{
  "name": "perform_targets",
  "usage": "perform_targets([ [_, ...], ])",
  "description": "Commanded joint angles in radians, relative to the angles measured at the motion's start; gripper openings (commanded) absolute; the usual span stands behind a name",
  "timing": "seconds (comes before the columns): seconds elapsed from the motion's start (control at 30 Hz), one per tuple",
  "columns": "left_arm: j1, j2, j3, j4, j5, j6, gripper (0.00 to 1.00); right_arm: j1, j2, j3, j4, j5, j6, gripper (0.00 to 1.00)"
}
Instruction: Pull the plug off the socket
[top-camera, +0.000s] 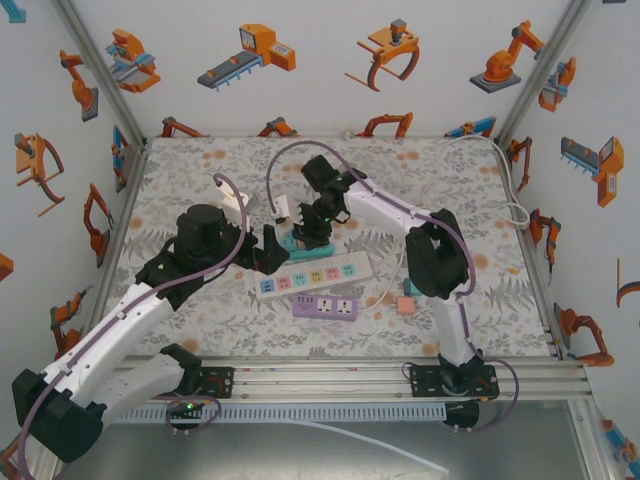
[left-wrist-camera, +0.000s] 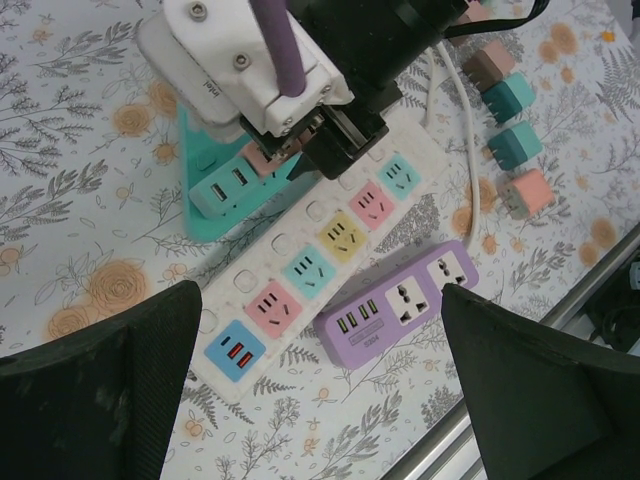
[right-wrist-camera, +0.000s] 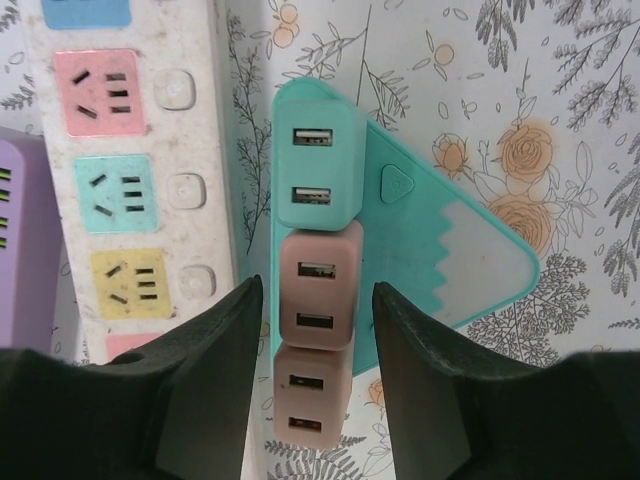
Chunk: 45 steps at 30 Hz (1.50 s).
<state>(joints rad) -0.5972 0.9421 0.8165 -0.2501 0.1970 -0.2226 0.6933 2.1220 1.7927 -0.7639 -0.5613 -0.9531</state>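
A teal triangular socket (right-wrist-camera: 450, 240) lies on the floral table beside the white power strip (right-wrist-camera: 140, 200). A teal plug (right-wrist-camera: 315, 165) and a pink plug (right-wrist-camera: 320, 290) sit in a row along its edge. A second pink plug (right-wrist-camera: 312, 395) stands at the socket's near corner; I cannot tell if it is plugged in. My right gripper (right-wrist-camera: 317, 300) is over the pink plugs, open, with a gap on each side and touching neither. In the top view it (top-camera: 312, 232) hangs over the socket (top-camera: 288, 243). My left gripper (left-wrist-camera: 320, 400) is wide open above the strips, holding nothing.
A purple power strip (left-wrist-camera: 400, 305) lies against the white strip (left-wrist-camera: 300, 270) on the near side. Several loose plugs (left-wrist-camera: 515, 145) in teal, pink and brown sit to the right, beside a white cable (left-wrist-camera: 465, 130). The metal table rail (top-camera: 320, 375) runs along the front.
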Motion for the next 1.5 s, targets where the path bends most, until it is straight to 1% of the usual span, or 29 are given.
perform_targets([
  [0.0, -0.004, 0.002, 0.0, 0.039, -0.026, -0.014, 0.97, -0.002, -0.116, -0.025, 0.01, -0.069, 0.022, 0.47],
  [0.1, -0.002, 0.012, 0.004, 0.045, -0.07, -0.022, 0.97, -0.002, -0.202, -0.11, 0.072, -0.085, 0.044, 0.47],
  [0.17, 0.003, 0.022, 0.007, 0.05, -0.105, -0.036, 0.97, -0.003, -0.27, -0.192, 0.14, -0.07, 0.053, 0.47],
  [0.23, 0.021, 0.036, 0.012, 0.066, -0.118, -0.084, 0.97, -0.01, -0.334, -0.269, 0.209, -0.045, 0.06, 0.48],
  [0.27, 0.037, 0.044, 0.013, 0.077, -0.114, -0.119, 0.97, -0.017, -0.358, -0.295, 0.234, -0.034, 0.067, 0.48],
  [0.4, 0.133, 0.111, 0.026, 0.111, -0.026, -0.278, 0.97, -0.054, -0.439, -0.398, 0.349, -0.025, 0.104, 0.48],
  [0.5, 0.159, 0.185, 0.077, 0.051, -0.023, -0.301, 0.97, -0.084, -0.466, -0.477, 0.437, -0.056, 0.124, 0.48],
  [0.57, 0.164, 0.238, 0.116, 0.008, -0.022, -0.285, 0.97, -0.105, -0.468, -0.529, 0.507, -0.088, 0.158, 0.48],
  [0.63, 0.168, 0.294, 0.159, -0.033, -0.014, -0.275, 0.97, -0.109, -0.455, -0.562, 0.548, -0.1, 0.16, 0.48],
  [0.77, 0.17, 0.368, 0.202, -0.04, 0.036, -0.276, 0.97, -0.108, -0.401, -0.564, 0.565, -0.124, 0.148, 0.48],
  [0.93, 0.171, 0.413, 0.222, -0.038, 0.003, -0.303, 0.97, -0.103, -0.32, -0.536, 0.556, -0.143, 0.097, 0.46],
  [1.03, 0.177, 0.449, 0.254, -0.08, -0.019, -0.288, 0.97, -0.103, -0.274, -0.501, 0.522, -0.151, 0.06, 0.4],
  [1.17, 0.19, 0.521, 0.298, -0.096, 0.03, -0.275, 0.99, -0.104, -0.245, -0.467, 0.488, -0.157, 0.025, 0.28],
  [1.27, 0.189, 0.59, 0.326, -0.078, 0.067, -0.27, 0.92, -0.103, -0.243, -0.459, 0.486, -0.152, 0.008, 0.24],
  [1.33, 0.191, 0.639, 0.345, -0.057, 0.086, -0.261, 0.86, -0.104, -0.243, -0.456, 0.473, -0.149, -0.009, 0.23],
  [1.4, 0.19, 0.704, 0.374, -0.039, 0.107, -0.25, 0.78, -0.103, -0.24, -0.445, 0.446, -0.153, -0.033, 0.23],
  [1.47, 0.191, 0.764, 0.409, -0.038, 0.122, -0.233, 0.72, -0.103, -0.237, -0.436, 0.424, -0.159, -0.048, 0.22],
])
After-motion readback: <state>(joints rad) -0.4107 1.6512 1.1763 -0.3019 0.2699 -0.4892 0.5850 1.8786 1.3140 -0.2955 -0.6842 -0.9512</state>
